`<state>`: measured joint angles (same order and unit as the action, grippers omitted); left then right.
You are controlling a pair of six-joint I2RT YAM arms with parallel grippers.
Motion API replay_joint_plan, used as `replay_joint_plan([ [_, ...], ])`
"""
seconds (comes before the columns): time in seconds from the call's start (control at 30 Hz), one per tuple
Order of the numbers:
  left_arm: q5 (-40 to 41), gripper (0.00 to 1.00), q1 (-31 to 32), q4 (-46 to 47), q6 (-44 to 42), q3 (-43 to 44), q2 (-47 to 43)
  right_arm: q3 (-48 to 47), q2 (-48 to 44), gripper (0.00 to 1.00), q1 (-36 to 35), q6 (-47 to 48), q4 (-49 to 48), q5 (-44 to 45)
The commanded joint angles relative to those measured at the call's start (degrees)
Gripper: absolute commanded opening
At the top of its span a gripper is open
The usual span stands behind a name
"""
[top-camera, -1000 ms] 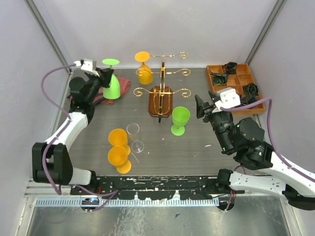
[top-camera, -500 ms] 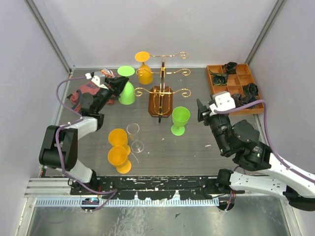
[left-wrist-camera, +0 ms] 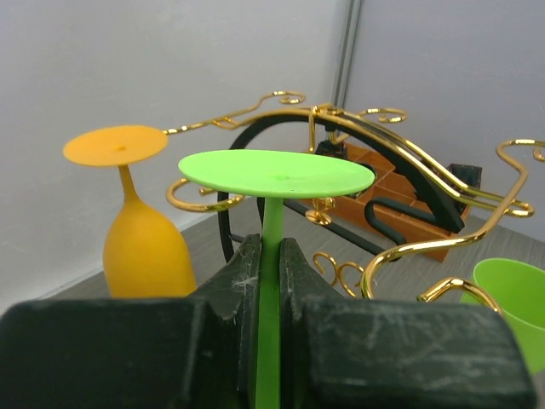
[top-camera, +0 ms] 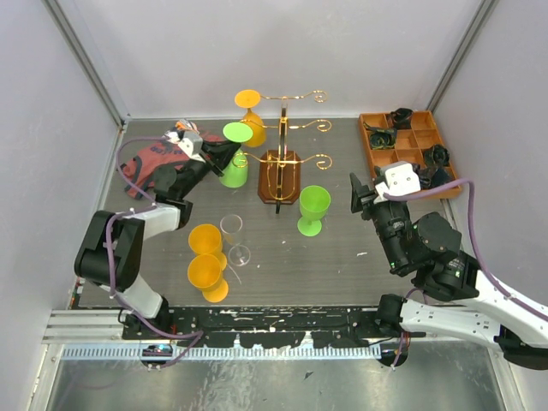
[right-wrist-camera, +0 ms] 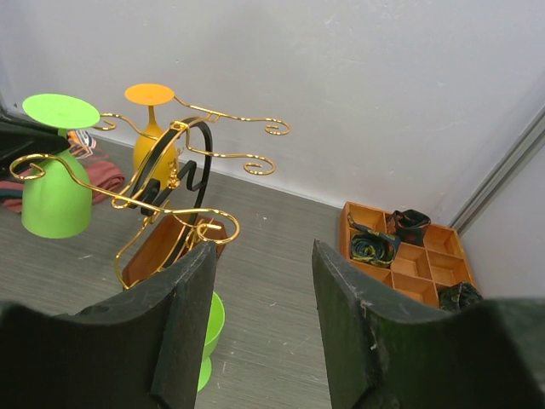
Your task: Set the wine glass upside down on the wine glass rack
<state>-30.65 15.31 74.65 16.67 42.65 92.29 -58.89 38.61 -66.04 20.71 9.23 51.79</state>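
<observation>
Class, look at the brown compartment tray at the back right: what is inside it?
Dark rolled items sit in several compartments of the tray; other compartments are bare. What the items are is unclear, and the right arm covers the tray's near edge in the top view.

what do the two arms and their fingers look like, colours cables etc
The left arm and right arm both have white shells with black joints. A purple cable loops along each, and a white camera box sits at each wrist. The fingers are thick, blocky and matte black. The left fingers show scuffed, greyish wear.
</observation>
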Motion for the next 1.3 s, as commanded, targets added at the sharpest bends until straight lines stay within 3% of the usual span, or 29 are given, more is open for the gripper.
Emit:
replay_joint_plan([
  [0.0,-0.71,0.0,1.42,2.54,-2.19,1.12,2.45,-0.08,-0.6,0.55,-0.16,0.12,-0.26,1.19],
  [0.7,1.85,0.0,4.65,7.35,-0.4,9.51,13.96,-0.43,-1.26,0.55,-0.14,-1.91,2.56,3.21],
  [0.97,8.41,0.01,4.82,7.35,-1.61,12.58,16.79,-0.94,0.24,0.55,-0.09,-1.98,2.72,3.71],
  [1.27,17.32,0.02,4.32,7.35,-2.95,10.15,15.58,-1.13,1.63,0.56,-0.08,-2.65,3.13,3.84],
])
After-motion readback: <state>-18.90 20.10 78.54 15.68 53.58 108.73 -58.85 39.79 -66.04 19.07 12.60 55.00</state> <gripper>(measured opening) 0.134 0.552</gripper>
